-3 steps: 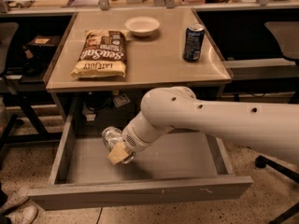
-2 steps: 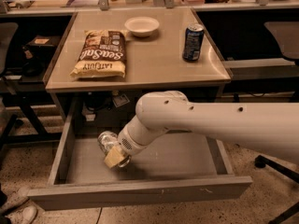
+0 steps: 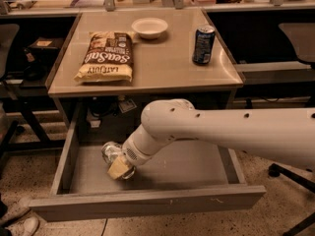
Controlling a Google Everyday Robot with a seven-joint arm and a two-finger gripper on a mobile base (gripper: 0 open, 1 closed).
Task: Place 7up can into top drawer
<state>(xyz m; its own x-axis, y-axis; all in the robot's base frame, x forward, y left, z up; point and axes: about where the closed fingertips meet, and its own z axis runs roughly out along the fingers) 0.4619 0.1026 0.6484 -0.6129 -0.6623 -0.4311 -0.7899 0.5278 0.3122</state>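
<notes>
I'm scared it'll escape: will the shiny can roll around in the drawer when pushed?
Likely, if it lies sideways: the 7up can, beside the end effector down in the top drawer, looks round and smooth. The drawer's walls should stop it.

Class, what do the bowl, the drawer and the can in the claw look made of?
Bowl: glossy white, perhaps ceramic or plastic. Drawer: matte grey, likely painted metal, scuffed front. Can: shiny silvery metal, held by the claw inside the drawer.

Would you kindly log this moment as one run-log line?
phase: placing | gripper: inside top drawer, holding 7up can | drawer: open | can: not yet released
</notes>
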